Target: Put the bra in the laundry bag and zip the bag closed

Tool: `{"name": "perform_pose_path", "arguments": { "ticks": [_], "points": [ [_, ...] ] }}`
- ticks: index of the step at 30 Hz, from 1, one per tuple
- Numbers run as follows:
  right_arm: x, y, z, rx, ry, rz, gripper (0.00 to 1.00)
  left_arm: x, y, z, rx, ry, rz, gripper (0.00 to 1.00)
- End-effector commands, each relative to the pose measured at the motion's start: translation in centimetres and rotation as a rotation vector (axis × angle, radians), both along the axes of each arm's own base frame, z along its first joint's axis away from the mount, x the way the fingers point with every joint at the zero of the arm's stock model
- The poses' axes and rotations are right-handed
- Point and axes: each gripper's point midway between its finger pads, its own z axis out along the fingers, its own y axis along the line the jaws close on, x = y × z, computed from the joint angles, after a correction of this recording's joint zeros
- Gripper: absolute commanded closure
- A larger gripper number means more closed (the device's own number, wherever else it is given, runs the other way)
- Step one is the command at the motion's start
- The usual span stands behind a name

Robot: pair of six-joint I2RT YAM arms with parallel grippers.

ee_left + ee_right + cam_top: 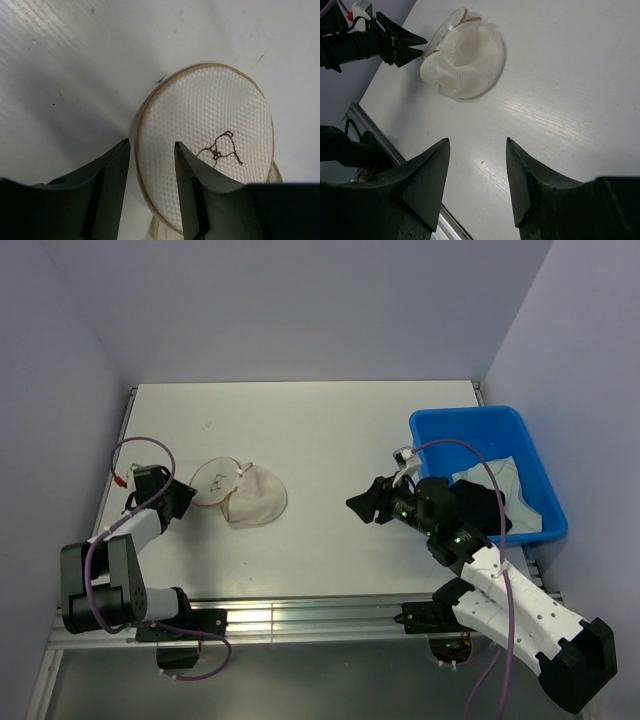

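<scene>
From above, open table (330, 430) runs across the middle of the frame, between the bag (250, 496) at centre left and the right gripper (358, 505) at centre right, and on up to the back wall (300, 310). The bin (465, 435) blocks the right side, hard by the right wall (590, 390). The left gripper (186, 496) crowds the bag's left edge, jaws astride the lid rim, with the left wall (50, 390) near behind it.

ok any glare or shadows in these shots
Top view: glare on the metal rail below the table. Left wrist view: the left gripper throws a dark shadow on the table beside the sharp mesh lid. Right wrist view: a pale sheen streaks the table.
</scene>
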Motion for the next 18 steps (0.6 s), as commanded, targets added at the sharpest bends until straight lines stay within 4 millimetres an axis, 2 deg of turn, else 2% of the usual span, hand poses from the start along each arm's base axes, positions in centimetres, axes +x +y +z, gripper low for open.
{"name": "perform_pose_path", "arguments": {
  "ticks": [1, 3, 6, 7, 8, 10, 11, 12, 13, 14, 15, 18],
  "points": [
    [0.5, 0.3, 1.3, 0.002, -0.045, -0.001, 0.44, 1.1, 0.1, 0.1, -0.001, -0.051, 0.026, 0.53],
    [0.5, 0.3, 1.3, 0.001, -0.044, -0.003, 0.44, 1.3, 0.0, -0.1, -0.007, -0.058, 0.027, 0.57],
    [0.5, 0.4, 1.1, -0.001, -0.037, -0.002, 0.44, 1.6, -0.2, -0.3, -0.015, -0.073, 0.019, 0.73],
    [0.5, 0.4, 0.9, -0.004, -0.035, -0.003, 0.44, 1.7, -0.6, -0.2, -0.026, -0.084, 0.006, 0.81],
    [0.5, 0.4, 1.0, -0.004, -0.037, -0.004, 0.44, 1.8, -0.7, 0.0, -0.027, -0.093, 0.001, 1.0],
    [0.6, 0.4, 0.9, -0.007, -0.034, -0.007, 0.44, 2.0, -1.2, 1.0, -0.013, -0.13, -0.014, 1.0],
    [0.6, 0.4, 0.8, -0.008, -0.031, -0.008, 0.44, 2.1, -2.0, 1.5, 0.005, -0.144, -0.037, 1.0],
    [0.6, 0.5, 0.6, -0.009, -0.025, -0.005, 0.44, 2.4, -2.0, 3.3, 0.05, -0.191, -0.039, 1.0],
    [0.6, 0.6, 0.4, -0.013, -0.02, -0.003, 0.44, 2.3, -2.3, 4.0, 0.079, -0.201, -0.049, 1.0],
    [0.7, 0.7, 0.3, -0.014, -0.018, -0.002, 0.44, 2.4, -3.5, 6.0, 0.132, -0.25, -0.065, 1.0],
    [0.7, 0.7, 0.2, -0.017, -0.013, -0.004, 0.44, 2.4, -4.1, 6.9, 0.181, -0.265, -0.087, 1.0],
    [1.0, 1.0, -0.3, -0.03, 0.0, -0.006, 0.45, 2.6, -6.8, 11.9, 0.302, -0.356, -0.131, 1.0]
  ]
}}
